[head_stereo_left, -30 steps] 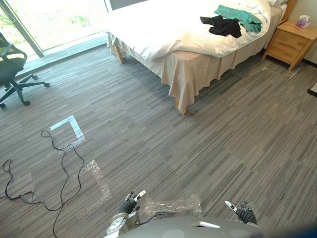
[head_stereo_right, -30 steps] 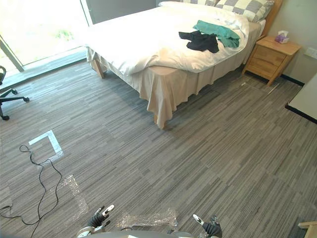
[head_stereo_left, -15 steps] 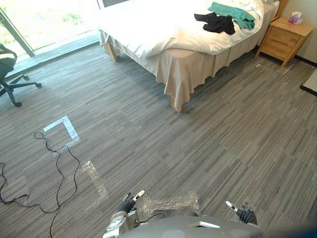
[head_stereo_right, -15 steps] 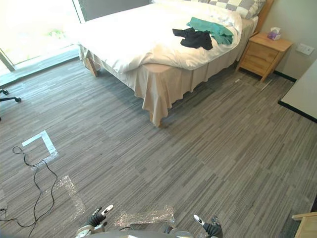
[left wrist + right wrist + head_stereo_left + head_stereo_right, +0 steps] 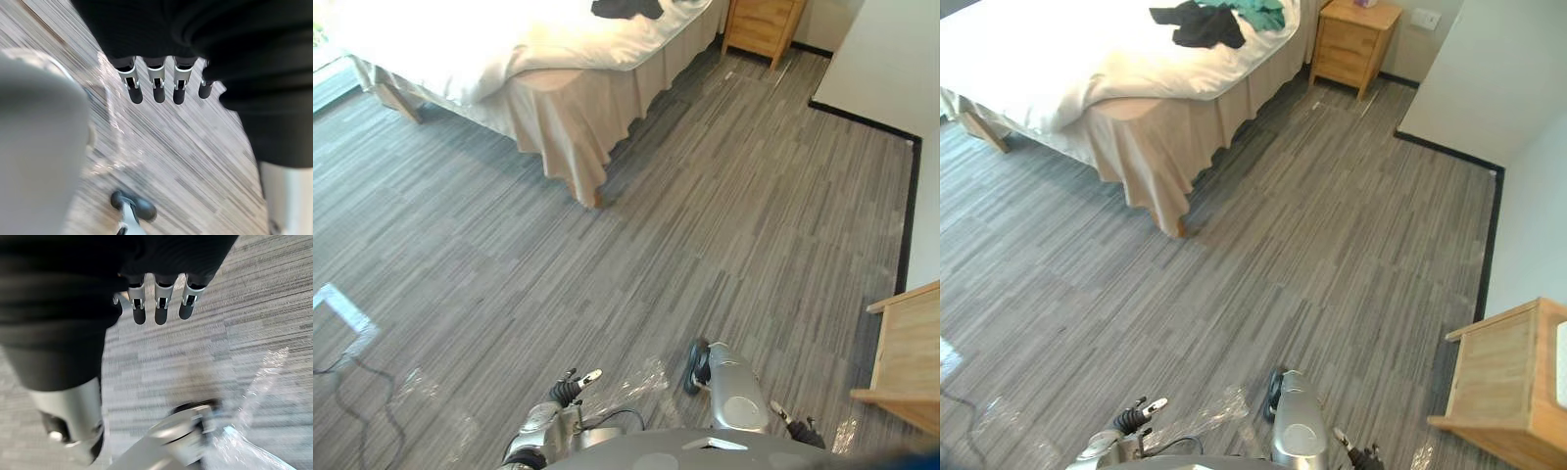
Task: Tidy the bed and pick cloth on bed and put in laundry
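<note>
The camera has swung right since half a second ago, and nearest in the new view the left hand (image 5: 567, 390) and right hand (image 5: 801, 432) hang low over the grey carpet (image 5: 705, 215) as before, both with fingers loosely straight, holding and touching nothing. A light wooden cabinet (image 5: 1513, 382) has come into sight at the right edge, while farther off the bed (image 5: 1058, 69) now sits upper left. On its far end lie the black cloth (image 5: 1197, 23) and, touching it, the green cloth (image 5: 1258, 10), with the wooden nightstand (image 5: 1351, 34) just beside the bed.
</note>
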Controlling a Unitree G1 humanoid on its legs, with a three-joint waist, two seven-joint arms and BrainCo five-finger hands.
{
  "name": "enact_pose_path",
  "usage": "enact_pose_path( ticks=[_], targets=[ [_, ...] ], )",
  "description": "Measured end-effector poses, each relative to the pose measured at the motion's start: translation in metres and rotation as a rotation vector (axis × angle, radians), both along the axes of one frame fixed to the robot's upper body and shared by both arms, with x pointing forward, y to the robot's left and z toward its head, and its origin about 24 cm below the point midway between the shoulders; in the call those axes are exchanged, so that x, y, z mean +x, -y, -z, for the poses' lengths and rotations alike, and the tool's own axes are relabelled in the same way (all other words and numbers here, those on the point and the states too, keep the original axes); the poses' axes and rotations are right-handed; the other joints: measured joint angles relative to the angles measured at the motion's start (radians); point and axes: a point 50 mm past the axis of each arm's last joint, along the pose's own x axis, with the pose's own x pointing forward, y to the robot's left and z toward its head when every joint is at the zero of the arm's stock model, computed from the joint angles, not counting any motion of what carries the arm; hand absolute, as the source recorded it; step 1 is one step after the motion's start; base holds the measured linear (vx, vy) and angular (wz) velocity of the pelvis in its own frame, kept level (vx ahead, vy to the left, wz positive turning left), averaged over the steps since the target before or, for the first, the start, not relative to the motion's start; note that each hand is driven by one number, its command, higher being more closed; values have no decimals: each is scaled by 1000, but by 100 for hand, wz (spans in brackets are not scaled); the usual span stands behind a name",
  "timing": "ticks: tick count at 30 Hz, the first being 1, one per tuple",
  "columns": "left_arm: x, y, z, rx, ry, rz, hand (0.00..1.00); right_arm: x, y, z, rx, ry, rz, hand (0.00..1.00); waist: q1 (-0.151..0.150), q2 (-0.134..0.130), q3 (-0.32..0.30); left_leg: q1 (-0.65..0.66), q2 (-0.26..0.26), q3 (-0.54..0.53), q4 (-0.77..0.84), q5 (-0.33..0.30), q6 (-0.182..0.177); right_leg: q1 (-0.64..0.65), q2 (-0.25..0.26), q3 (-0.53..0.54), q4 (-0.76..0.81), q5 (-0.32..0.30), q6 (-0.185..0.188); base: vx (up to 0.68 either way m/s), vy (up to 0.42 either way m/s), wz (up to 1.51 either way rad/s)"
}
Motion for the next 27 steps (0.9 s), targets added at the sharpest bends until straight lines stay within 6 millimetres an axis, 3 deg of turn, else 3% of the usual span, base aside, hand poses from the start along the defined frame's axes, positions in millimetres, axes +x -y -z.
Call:
enact_pose_path(
  ticks=[1, 2, 3, 5, 6, 7, 8, 9, 11, 13, 14, 16, 17, 20, 21, 22, 23, 24, 25, 26, 27],
  targets=[
    [-9, 3, 2, -11, -19, -12, 0, -4, 2, -1, -9, -9, -2, 0, -6, 16, -42, 0, 25, 6, -2, -14, 151, -14, 29, -24, 43, -75, -9, 442, -353, -12],
    [-13, 6, 4, -20, -28, -16, 0, -3, 3, -2, -17, -6, -5, 0, -6, 35, -52, -2, 42, -2, 28, 8, 179, -11, 50, -34, 47, -104, -22, 462, -353, -15],
    [-11, 10, 4, -30, -22, -17, 0, 0, 5, -2, -23, -10, -26, 0, -9, 38, -54, -34, 76, -16, 124, 62, 145, -6, 75, -36, 46, -127, -48, 366, -305, -17],
    [-7, 14, 3, -34, -4, -13, 0, 10, 11, -3, -52, -16, -90, 0, -19, 44, -53, -163, 147, -140, 407, 180, 125, 41, 135, -37, -7, -153, -76, 422, -381, -28],
    [-7, 15, 3, -39, 0, -24, 0, 15, 12, -3, -57, -11, -116, 0, -19, 58, -54, -224, 166, -187, 562, 183, 113, 86, 181, -27, -69, -149, -72, 512, -379, -39],
    [-8, 14, 2, -31, 13, -43, 0, 21, 19, -4, -72, -5, -156, 0, -19, 69, -57, -313, 153, -264, 746, 157, 76, 160, 238, -12, -172, -132, -76, 529, -305, -44],
    [-7, 12, 1, -16, 26, -63, 0, 26, 19, -5, -77, 6, -196, 0, -17, 61, -56, -389, 95, -322, 879, 128, 54, 240, 269, 17, -269, -100, -102, 444, -228, -34],
    [-6, 12, 0, -10, 34, -74, 0, 29, 19, -5, -80, 13, -212, 0, -13, 57, -53, -425, 59, -338, 923, 113, 51, 277, 280, 28, -314, -89, -106, 409, -189, -47],
    [3, 11, -4, -12, 83, -103, 0, 42, 25, -9, -107, 62, -237, 0, 27, 58, -44, -573, -51, -331, 952, 57, 45, 398, 315, 76, -441, -52, -112, 407, -147, -69],
    [8, 11, -7, -23, 117, -136, 0, 52, 27, -13, -129, 109, -256, 0, 54, 61, -33, -655, -93, -276, 868, 19, 58, 479, 321, 100, -483, -51, -107, 458, -107, -69],
    [11, 12, -8, -35, 135, -172, 0, 59, 28, -16, -147, 136, -280, 0, 71, 60, -22, -683, -109, -218, 779, 10, 73, 530, 315, 120, -492, -55, -91, 588, -83, -74],
    [13, 11, -10, -44, 154, -209, 0, 69, 23, -20, -163, 186, -309, 0, 78, 46, -16, -697, -128, -100, 583, 34, 106, 605, 293, 118, -507, -79, -48, 500, -29, -48],
    [14, 12, -10, -48, 159, -221, 0, 71, 25, -23, -184, 208, -326, 0, 81, 41, -18, -696, -130, 0, 433, 88, 147, 651, 286, 111, -530, -93, -24, 403, 2, -27],
    [18, 14, -11, -58, 173, -230, 0, 71, 26, -27, -209, 232, -341, 0, 86, 41, -18, -700, -144, 168, 227, 162, 218, 742, 280, 84, -580, -140, 19, 559, 63, -19],
    [19, 16, -11, -63, 171, -228, 0, 65, 26, -26, -207, 220, -331, 0, 84, 44, -21, -690, -162, 224, 166, 171, 257, 785, 279, 63, -576, -167, 59, 665, 110, 18],
    [16, 14, -10, -62, 160, -231, 0, 55, 22, -21, -190, 185, -324, 0, 88, 19, -33, -677, -199, 208, 166, 254, 360, 811, 255, 37, -540, -184, 80, 710, 122, 41],
    [15, 12, -10, -54, 150, -228, 0, 50, 20, -19, -180, 164, -319, 0, 80, 1, -49, -677, -228, 198, 167, 265, 371, 809, 233, 23, -505, -184, 80, 883, 168, 87],
    [12, 4, -8, -32, 123, -209, 0, 40, 20, -14, -160, 117, -295, 0, 77, -32, -85, -663, -293, 162, 160, 228, 396, 736, 164, -7, -300, -169, 121, 618, 137, 93],
    [12, 6, -8, -31, 112, -205, 0, 38, 21, -13, -152, 102, -278, 0, 76, -28, -90, -650, -315, 133, 155, 209, 394, 696, 136, -8, -179, -141, 150, 746, 204, 114],
    [13, 7, -7, -28, 101, -194, 0, 35, 21, -11, -143, 86, -257, 0, 72, -34, -89, -627, -345, 85, 154, 183, 386, 626, 98, -2, 10, -54, 144, 595, 169, 110],
    [13, 6, -7, -20, 91, -182, 0, 35, 20, -10, -134, 80, -250, 0, 69, -43, -86, -589, -377, 33, 151, 160, 380, 563, 55, 12, 198, -21, 118, 871, 196, 166]
  ],
)
